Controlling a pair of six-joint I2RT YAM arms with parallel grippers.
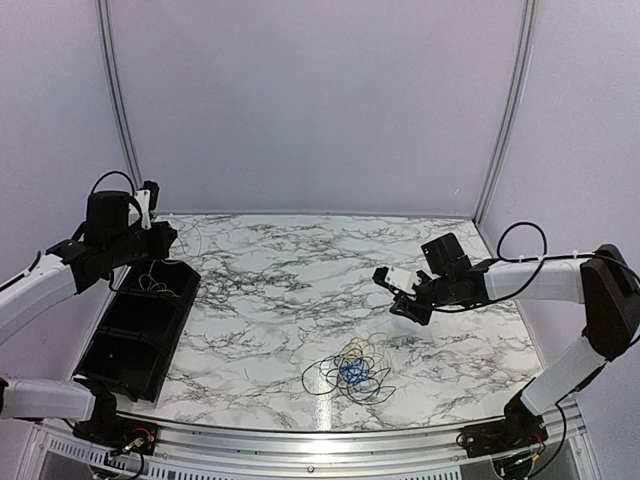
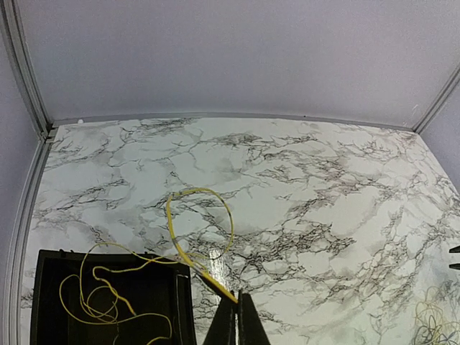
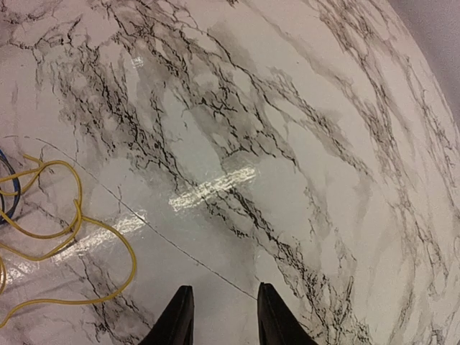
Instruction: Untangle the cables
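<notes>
A yellow cable (image 2: 202, 215) runs from my left gripper (image 2: 238, 310) in a loop over the marble and down into the black tray (image 2: 144, 316). The left gripper is shut on its end, up beside the tray's far end (image 1: 165, 240). The other cables lie in a tangle (image 1: 350, 370) at the front middle: yellow, bright blue (image 1: 349, 373) and thin black loops. My right gripper (image 1: 393, 292) is open and empty above the table, behind and right of the tangle. In its wrist view (image 3: 224, 316) a yellow loop (image 3: 75, 226) lies to the left, and a thin black wire (image 3: 144, 223) runs towards the fingers.
The black tray (image 1: 120, 345) with dividers sits along the table's left edge, with part of the yellow cable (image 1: 153, 284) in its far compartment. Pale walls close the table at the back and sides. A metal rail (image 1: 330, 440) runs along the front.
</notes>
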